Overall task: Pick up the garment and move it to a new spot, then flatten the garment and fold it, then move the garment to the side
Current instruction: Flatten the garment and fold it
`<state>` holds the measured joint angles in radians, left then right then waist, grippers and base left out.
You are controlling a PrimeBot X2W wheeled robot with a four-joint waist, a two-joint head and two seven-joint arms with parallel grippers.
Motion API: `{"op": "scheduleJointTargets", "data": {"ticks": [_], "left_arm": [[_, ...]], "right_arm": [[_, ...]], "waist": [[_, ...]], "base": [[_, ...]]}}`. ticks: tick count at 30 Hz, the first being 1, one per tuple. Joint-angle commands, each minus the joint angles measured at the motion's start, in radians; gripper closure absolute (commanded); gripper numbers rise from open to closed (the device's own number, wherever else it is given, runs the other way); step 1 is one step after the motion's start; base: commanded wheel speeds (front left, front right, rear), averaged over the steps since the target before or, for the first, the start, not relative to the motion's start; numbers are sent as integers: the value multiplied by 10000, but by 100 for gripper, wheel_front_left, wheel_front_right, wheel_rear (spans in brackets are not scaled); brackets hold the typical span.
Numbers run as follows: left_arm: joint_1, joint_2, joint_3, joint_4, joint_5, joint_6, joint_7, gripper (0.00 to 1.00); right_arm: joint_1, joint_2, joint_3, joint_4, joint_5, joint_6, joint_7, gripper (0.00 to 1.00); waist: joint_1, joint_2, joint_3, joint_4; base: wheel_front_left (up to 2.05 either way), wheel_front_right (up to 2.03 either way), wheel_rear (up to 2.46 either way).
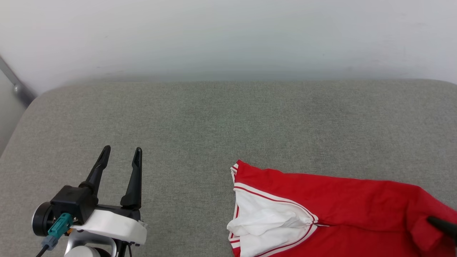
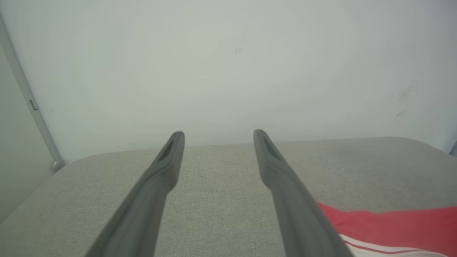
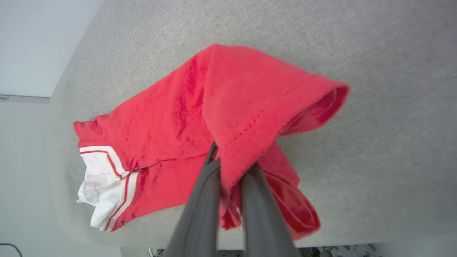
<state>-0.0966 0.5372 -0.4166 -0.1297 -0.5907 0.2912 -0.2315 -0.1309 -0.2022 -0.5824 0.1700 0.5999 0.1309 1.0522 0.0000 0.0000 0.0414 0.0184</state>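
The garment (image 1: 332, 203) is a red shirt with a white sleeve and red-white trim, lying bunched at the front right of the grey padded surface (image 1: 221, 117). In the right wrist view my right gripper (image 3: 232, 167) is shut on a fold of the red garment (image 3: 200, 107), which drapes over the fingers and lifts off the surface there. A dark fingertip (image 1: 444, 225) of that gripper shows at the head view's right edge. My left gripper (image 1: 121, 153) hovers open at the front left, well apart from the garment; its empty fingers (image 2: 167, 167) point at the wall, with the garment (image 2: 392, 225) beside them.
A pale wall (image 1: 228, 35) rises right behind the surface's far edge. A grey metal bar (image 1: 16, 85) runs down the wall at the far left. The surface's rounded left corner (image 1: 32, 107) drops off beside my left arm.
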Motion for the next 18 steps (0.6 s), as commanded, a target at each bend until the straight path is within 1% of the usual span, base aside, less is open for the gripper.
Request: {"op": "scheduleJointTargets", "data": {"ticks": [1,5,9,12,17,18], "left_arm": [[145,41,14,35,15,58,32,0],[306,22,62,110,-129,107,51,0],[363,-39,57,178,-272,70,51,0],[357,-36,58,229,-306,40,50,0],[210,-41,19,261,-322,12,80,0],[210,-41,19,261,-322,12,80,0]], "right_arm": [[-121,430,98,-220,296,-4,415,100],[115,1171,610,-611,979,-4,1120,100],[307,1484,1285,-727,1780,-4,1368,100],[275,1533,1932,-540,2500,-4,1228,100],[9,1533,3613,127,3819,-4,409,100],[9,1533,3613,127,3819,-4,409,100]], "waist": [[0,0,-107,-1],[0,0,-230,80],[0,0,-300,270],[0,0,-293,451],[0,0,-174,715],[0,0,-174,715]], "base": [[0,0,0],[0,0,0],[0,0,0],[0,0,0],[0,0,0],[0,0,0]]}}
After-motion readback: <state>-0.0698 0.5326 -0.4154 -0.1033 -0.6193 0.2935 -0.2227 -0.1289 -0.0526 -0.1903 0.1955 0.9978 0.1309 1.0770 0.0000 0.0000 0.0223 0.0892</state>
